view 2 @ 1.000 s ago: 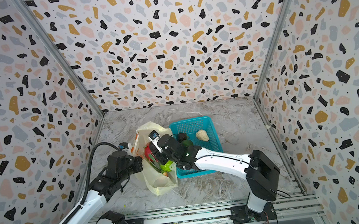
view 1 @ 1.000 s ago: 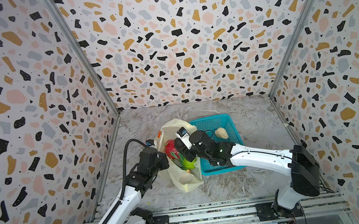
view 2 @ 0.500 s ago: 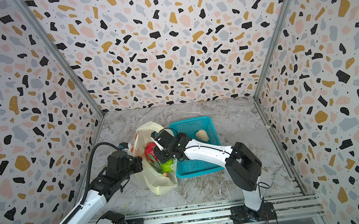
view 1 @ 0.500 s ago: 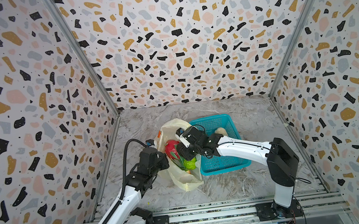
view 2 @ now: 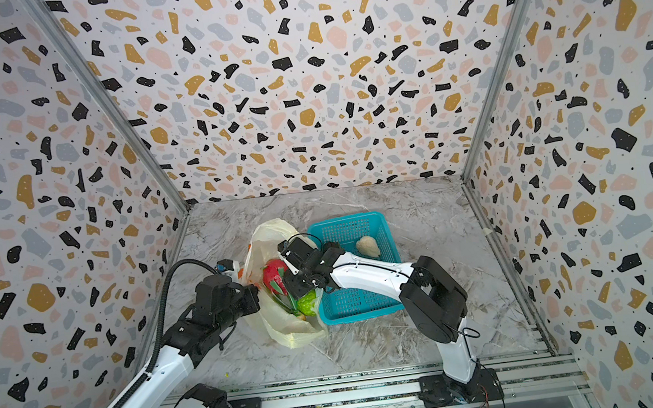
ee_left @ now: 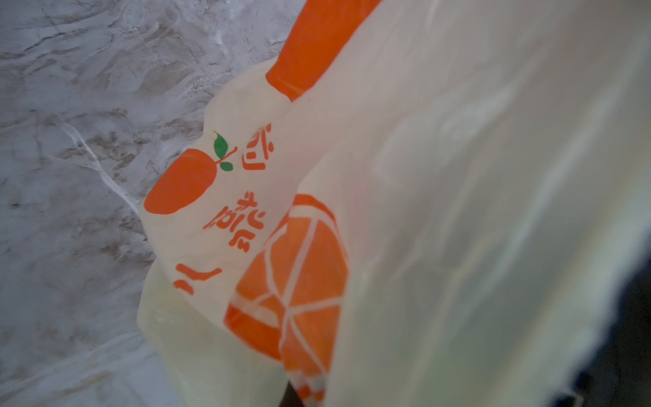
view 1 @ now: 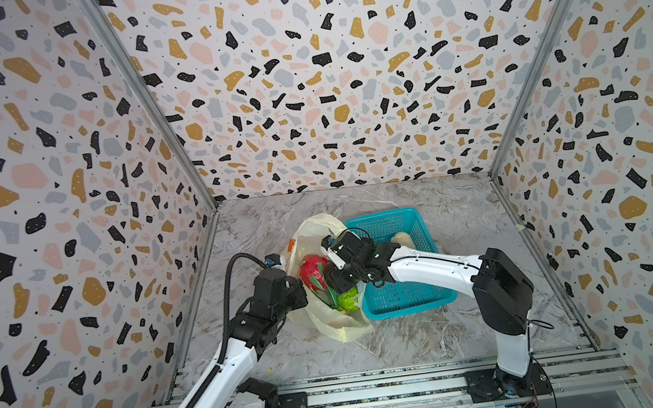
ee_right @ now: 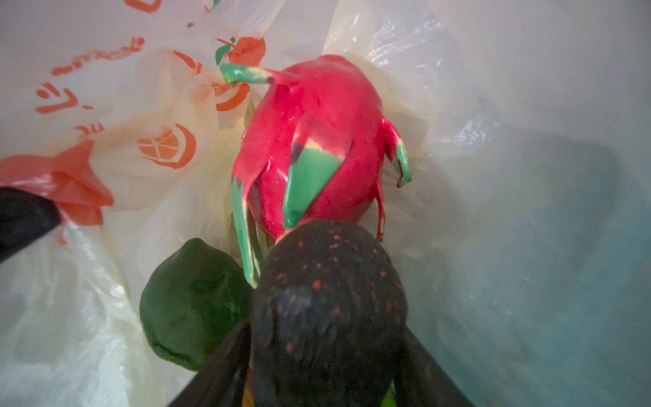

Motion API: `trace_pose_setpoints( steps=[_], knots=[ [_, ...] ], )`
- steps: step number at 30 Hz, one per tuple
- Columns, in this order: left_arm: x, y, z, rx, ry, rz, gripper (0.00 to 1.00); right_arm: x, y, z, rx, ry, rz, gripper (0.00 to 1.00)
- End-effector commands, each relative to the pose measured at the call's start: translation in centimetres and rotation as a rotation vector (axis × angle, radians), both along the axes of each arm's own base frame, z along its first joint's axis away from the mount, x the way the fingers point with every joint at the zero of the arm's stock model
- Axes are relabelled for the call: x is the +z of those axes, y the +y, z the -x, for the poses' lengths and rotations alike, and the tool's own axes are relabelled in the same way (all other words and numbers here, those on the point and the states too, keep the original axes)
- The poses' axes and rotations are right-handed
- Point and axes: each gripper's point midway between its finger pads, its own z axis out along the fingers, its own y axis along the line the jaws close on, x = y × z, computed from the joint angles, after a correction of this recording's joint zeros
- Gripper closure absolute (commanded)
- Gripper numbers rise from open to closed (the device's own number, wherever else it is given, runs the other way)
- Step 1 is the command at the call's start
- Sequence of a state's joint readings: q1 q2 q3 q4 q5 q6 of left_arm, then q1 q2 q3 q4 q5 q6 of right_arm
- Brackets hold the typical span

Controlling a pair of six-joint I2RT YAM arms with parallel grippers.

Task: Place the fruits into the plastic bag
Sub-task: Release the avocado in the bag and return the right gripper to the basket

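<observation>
Currently: L gripper (view 1: 298, 291) clamped on bag (view 1: 319, 231) rim; R gripper (view 1: 336, 281) inside bag, jaws flanking dark fruit (ee_right: 327, 299), grip unclear.

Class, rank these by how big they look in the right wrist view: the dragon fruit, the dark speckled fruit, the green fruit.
Largest, too alike to rank: dragon fruit and dark speckled fruit, which is nearest the camera.
Smallest: green fruit.
</observation>
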State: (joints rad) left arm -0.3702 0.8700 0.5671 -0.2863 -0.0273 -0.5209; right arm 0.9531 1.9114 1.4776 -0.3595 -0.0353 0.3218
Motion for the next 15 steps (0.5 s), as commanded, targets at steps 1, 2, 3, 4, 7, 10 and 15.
trace_pose_setpoints(
  steps=[1, 2, 3, 4, 7, 10, 15],
  knots=[
    [0.3, 0.2, -0.2, 0.014, -0.011, 0.007, 1.00, 2.7, -0.5, -0.5, -0.023, -0.031, -0.036, 0.30],
    [0.4, 0.2, -0.3, 0.014, -0.012, 0.005, 1.00, 3.0, -0.5, -0.5, -0.025, -0.037, -0.044, 0.28],
    [0.5, 0.2, -0.3, 0.014, -0.013, 0.005, 1.00, 3.5, -0.6, -0.7, -0.029, -0.047, -0.056, 0.27],
    [0.5, 0.2, -0.3, 0.013, -0.013, 0.004, 1.00, 3.9, -0.7, -0.7, -0.032, -0.056, -0.066, 0.25],
    [0.6, 0.2, -0.3, 0.012, -0.015, 0.005, 1.00, 5.2, -1.0, -1.0, -0.043, -0.083, -0.094, 0.21],
    [0.5, 0.2, -0.3, 0.013, -0.014, 0.005, 1.00, 6.2, -1.5, -1.5, -0.059, -0.103, -0.109, 0.19],
    [0.5, 0.2, -0.3, 0.013, -0.013, 0.005, 1.00, 8.5, -2.1, -1.5, -0.040, -0.146, -0.167, 0.18]
  ],
)
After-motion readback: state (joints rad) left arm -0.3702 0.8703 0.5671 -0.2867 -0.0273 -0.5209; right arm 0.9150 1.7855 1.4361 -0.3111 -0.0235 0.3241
